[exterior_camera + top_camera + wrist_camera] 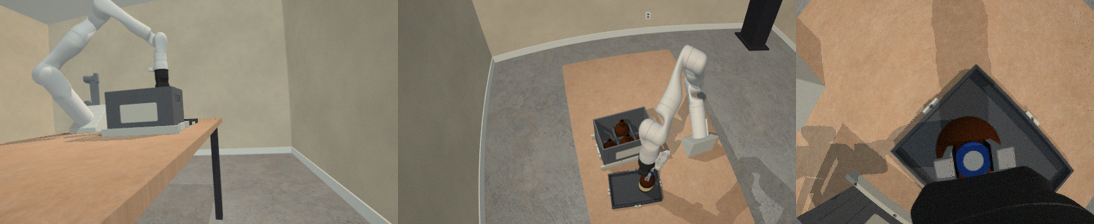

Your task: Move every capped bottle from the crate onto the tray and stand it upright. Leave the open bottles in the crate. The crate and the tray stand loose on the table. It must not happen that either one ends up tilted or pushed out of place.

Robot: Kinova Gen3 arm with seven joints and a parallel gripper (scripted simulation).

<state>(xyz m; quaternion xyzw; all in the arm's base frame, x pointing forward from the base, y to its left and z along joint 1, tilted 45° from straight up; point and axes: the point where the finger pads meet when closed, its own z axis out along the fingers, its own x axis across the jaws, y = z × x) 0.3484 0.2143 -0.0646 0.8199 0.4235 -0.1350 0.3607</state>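
My gripper is shut on the neck of a brown bottle with a blue cap and holds it upright over the right part of the dark tray. In the wrist view the blue cap sits between my two fingers, with the brown body and the tray below. I cannot tell if the bottle's base touches the tray. The grey crate stands behind the tray and holds at least four brown bottles; their tops are too small to judge. In the side view the crate hides the tray and the bottle.
The crate sits on pale runners close to the tray's far edge. My arm's base stands to the right of the crate. The table edge runs close by the tray.
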